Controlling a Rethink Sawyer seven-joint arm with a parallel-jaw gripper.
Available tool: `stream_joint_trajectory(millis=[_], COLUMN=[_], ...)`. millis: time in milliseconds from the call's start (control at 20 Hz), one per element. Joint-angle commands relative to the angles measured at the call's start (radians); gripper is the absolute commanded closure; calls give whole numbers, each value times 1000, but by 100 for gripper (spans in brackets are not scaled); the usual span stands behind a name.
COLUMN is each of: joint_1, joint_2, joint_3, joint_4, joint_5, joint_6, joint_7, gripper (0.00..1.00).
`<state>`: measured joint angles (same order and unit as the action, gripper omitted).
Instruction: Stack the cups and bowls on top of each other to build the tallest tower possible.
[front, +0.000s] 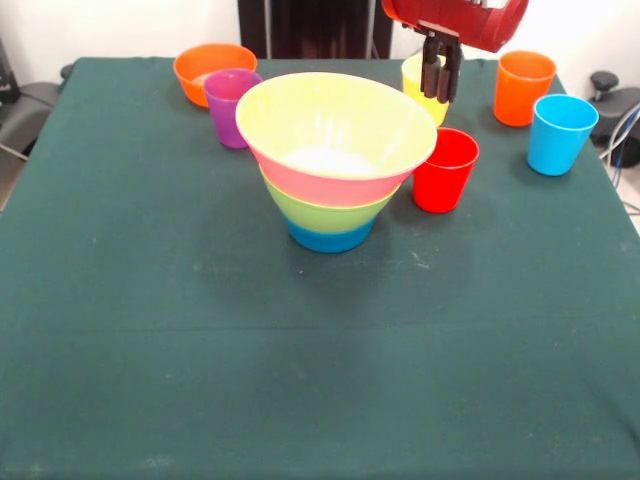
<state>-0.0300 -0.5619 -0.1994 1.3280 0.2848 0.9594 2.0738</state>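
The tower (335, 165) stands mid-table, four nested bowls upright: a blue base, then green, then pink, then a wide pale yellow-looking bowl on top. A red cup (445, 170) stands right beside it. A yellow cup (413, 82) stands behind the tower, partly hidden by my gripper (440, 85), which hangs in front of or at its rim. An orange cup (523, 88) and a light blue cup (560, 133) stand at the right. A purple cup (230, 105) and a small orange bowl (212, 68) stand at the back left.
The green cloth table (200, 350) fills the view. The robot's dark pedestal (310, 28) stands at the far edge. Chairs and cables show beyond the table's side edges.
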Motion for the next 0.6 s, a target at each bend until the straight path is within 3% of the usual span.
stream_joint_trajectory(millis=[50,300,350,600], joint_1=[11,9,8,8], joint_2=[45,45,45,37], joint_3=[47,49,50,50], joint_4=[93,93,93,95], joint_5=[-9,-4,-3,3], joint_6=[-42,-41,-40,-30], joint_7=[162,164,163,168], gripper=[100,100,0,0])
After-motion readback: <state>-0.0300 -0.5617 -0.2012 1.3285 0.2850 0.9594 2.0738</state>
